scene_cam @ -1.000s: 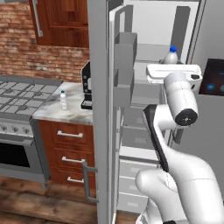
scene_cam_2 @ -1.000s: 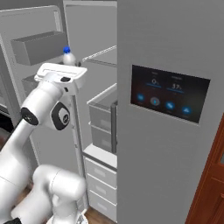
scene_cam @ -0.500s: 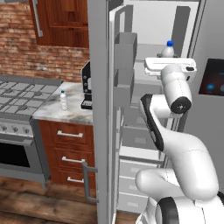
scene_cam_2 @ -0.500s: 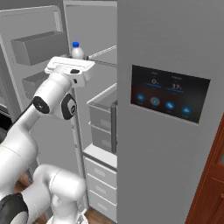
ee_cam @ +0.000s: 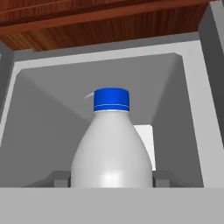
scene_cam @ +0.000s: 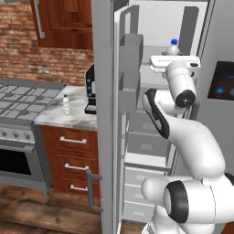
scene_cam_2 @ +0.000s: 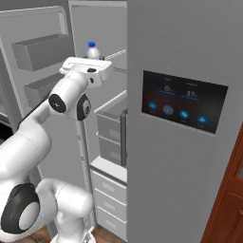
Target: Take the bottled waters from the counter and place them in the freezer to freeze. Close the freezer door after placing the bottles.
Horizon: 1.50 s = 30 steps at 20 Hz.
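One bottled water [scene_cam: 172, 46], plain white with a blue cap, stands upright just past my white hand, inside the top of the open freezer [scene_cam: 157, 20]. My gripper [scene_cam: 174, 56] is shut on it, and the fingers show on either side of it in the hand view. In the right base view the same bottle [scene_cam_2: 93, 49] pokes up above the gripper [scene_cam_2: 92, 60]. The hand view has the bottle [ee_cam: 111, 153] close in front, with the pale freezer walls [ee_cam: 43, 109] behind it. A second bottled water [scene_cam: 66, 105] stands on the marble counter [scene_cam: 55, 119]. The freezer door [scene_cam: 106, 114] stands wide open.
Boxy grey bins [scene_cam: 130, 55] line the door's inner face, close to my arm's left. A dark coffee machine [scene_cam: 90, 93] sits on the counter beside the door. The gas stove [scene_cam: 18, 93] lies further left. A grey panel with a lit display [scene_cam_2: 182, 99] is on my right.
My hand has risen and reached deeper into the freezer's top, carrying the bottle with it. The bottle on the counter has not moved.
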Motion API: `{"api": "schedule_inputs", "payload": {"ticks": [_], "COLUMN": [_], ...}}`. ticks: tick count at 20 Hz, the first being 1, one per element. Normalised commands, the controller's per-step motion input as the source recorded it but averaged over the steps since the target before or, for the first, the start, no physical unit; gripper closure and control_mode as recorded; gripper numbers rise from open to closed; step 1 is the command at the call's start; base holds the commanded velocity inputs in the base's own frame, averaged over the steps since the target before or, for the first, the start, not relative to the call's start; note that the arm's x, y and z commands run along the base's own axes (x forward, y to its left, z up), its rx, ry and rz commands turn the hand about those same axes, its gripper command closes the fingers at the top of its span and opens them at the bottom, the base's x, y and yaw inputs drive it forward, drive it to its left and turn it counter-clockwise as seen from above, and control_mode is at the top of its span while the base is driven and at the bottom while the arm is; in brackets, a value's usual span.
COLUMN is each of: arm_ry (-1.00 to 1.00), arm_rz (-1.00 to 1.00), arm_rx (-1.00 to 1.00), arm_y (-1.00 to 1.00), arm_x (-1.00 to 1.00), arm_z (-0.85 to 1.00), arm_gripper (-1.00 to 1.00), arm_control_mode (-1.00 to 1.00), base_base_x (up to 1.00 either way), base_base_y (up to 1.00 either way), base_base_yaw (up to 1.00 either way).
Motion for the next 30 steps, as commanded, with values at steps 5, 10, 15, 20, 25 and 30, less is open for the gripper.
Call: {"api": "schedule_inputs", "payload": {"ticks": [5, 10, 15, 20, 25, 30], "arm_ry": [0.07, 0.01, 0.0, 0.01, 0.01, 0.01], "arm_rz": [0.0, -0.02, 0.0, 0.0, 0.0, 0.0], "arm_rx": [0.0, 0.0, 0.02, 0.0, 0.0, 0.0], "arm_y": [-0.01, -0.09, -0.01, 0.0, -0.16, -0.11], "arm_x": [0.36, 0.3, 0.4, 0.43, 0.49, 0.5], "arm_z": [0.05, 0.21, 0.14, 0.0, 0.0, 0.0], "arm_gripper": [1.0, 1.0, 1.0, 1.0, 1.0, 1.0], "arm_control_mode": [-1.0, -1.0, -1.0, -1.0, -1.0, -1.0], "base_base_x": [0.0, 0.0, 0.0, 0.0, 0.0, 0.0], "base_base_y": [0.0, 0.0, 0.0, 0.0, 0.0, 0.0], "base_base_yaw": [0.0, 0.0, 0.0, 0.0, 0.0, 0.0]}}
